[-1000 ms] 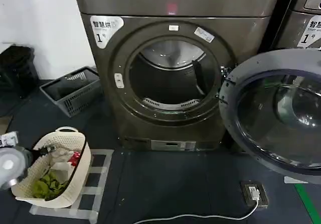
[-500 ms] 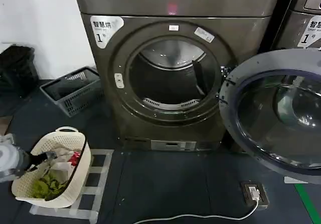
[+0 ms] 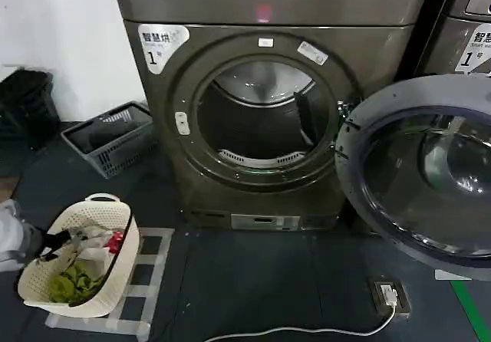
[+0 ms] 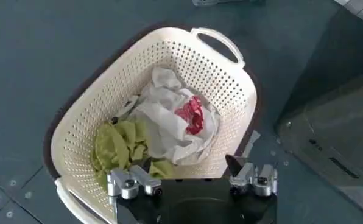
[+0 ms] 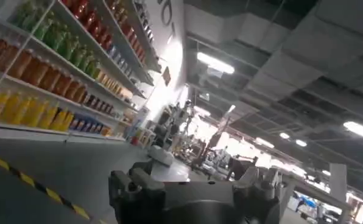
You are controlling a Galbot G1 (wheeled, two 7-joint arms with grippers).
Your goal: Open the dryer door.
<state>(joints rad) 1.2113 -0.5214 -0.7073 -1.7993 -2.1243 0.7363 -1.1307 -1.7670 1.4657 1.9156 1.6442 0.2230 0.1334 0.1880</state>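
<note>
Already dryer door swung wide; left pincer spread above laundry basket.

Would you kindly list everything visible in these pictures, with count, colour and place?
dryer: one, grey-bronze, centre, drum exposed
dryer door: one, grey inner face around dark glass, swung wide open to the right
neighbouring machine: one, grey, far right
laundry basket: one, cream, on the floor at left, holding green, white and red clothes
crate: one, grey, beside the dryer
cable: one, white, on the floor
left gripper: open, above the basket
right gripper: open, pointing towards a ceiling
</note>
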